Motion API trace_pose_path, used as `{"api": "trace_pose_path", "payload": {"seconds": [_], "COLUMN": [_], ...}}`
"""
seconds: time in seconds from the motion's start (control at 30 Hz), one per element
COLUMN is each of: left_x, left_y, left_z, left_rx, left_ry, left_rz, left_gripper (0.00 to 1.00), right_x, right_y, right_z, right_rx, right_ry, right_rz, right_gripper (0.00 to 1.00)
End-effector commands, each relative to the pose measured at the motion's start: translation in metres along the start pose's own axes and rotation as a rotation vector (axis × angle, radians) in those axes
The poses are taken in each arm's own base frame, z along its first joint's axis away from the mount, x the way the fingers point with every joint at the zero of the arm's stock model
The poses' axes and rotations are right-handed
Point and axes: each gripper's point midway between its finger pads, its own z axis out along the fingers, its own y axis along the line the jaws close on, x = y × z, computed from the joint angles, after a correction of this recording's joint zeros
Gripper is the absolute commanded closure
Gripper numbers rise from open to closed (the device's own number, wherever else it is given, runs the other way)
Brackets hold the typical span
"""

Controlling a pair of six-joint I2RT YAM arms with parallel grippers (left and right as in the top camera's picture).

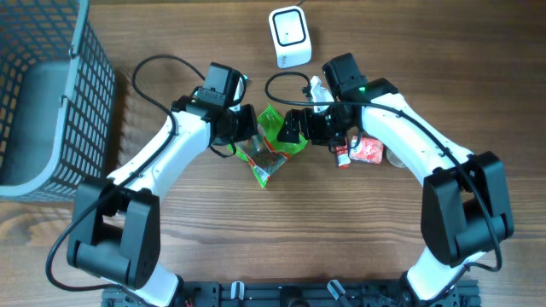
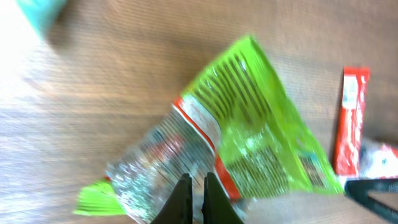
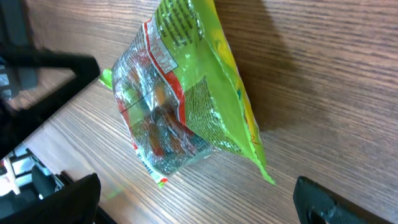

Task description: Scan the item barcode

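At the centre of the wood-grain table point(image 1: 256, 239), a snack bag point(image 1: 271, 147) lies on the surface, between the two wrists and below the scanner point(image 1: 290, 36), a white rounded block with a dark window on its face. The bag is made of crinkled film: one half is bright green and printed with fine dark lines, the other is clear and glossy, and the two are separated by a red and white band. In the left wrist view, the left gripper point(image 2: 194, 184) is seen pressed together above the clear crumpled edge of the bag, no film between its two slim dark fingers point(image 2: 181, 193). The right gripper point(image 3: 196, 199) is spread wide, one blunt black finger at each lower corner of its view, with the bag lying between and beyond them, untouched. A flat red sachet point(image 2: 350, 118) with a glossy surface is laid on the table just right of the bag. A grey basket point(image 1: 85, 77) with square mesh walls is placed at the left edge of the table.
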Motion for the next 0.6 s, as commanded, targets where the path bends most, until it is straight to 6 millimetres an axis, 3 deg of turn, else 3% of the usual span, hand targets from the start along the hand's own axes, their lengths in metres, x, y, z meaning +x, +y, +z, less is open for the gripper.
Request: {"api": "trace_pose_path", "payload": {"seconds": [0.0, 0.13, 0.23, 0.47, 0.5, 0.57], "left_x": [-0.002, 0.030, 0.041, 0.045, 0.045, 0.045], "left_y": [0.023, 0.047, 0.057, 0.061, 0.061, 0.061], "left_z": [0.013, 0.048, 0.063, 0.070, 0.070, 0.070], "left_rx": [-0.120, -0.187, -0.214, -0.223, -0.224, -0.223], "left_ry": [-0.011, 0.110, 0.158, 0.174, 0.174, 0.176], "left_rz": [-0.013, -0.026, -0.035, -0.037, -0.037, -0.029], "left_gripper": [0.96, 0.96, 0.96, 0.96, 0.96, 0.96], "right_x": [0.007, 0.011, 0.013, 0.031, 0.032, 0.029], "right_y": [0.000, -0.002, 0.002, 0.018, 0.021, 0.024], "right_z": [0.013, 0.035, 0.051, 0.084, 0.085, 0.085], "right_rx": [-0.019, -0.041, -0.058, -0.114, -0.121, -0.128], "right_ry": [-0.002, -0.041, -0.081, -0.123, -0.126, -0.139], "right_rz": [-0.031, -0.073, -0.082, -0.062, -0.073, -0.100], "right_gripper": [0.00, 0.00, 0.00, 0.15, 0.23, 0.68]}}
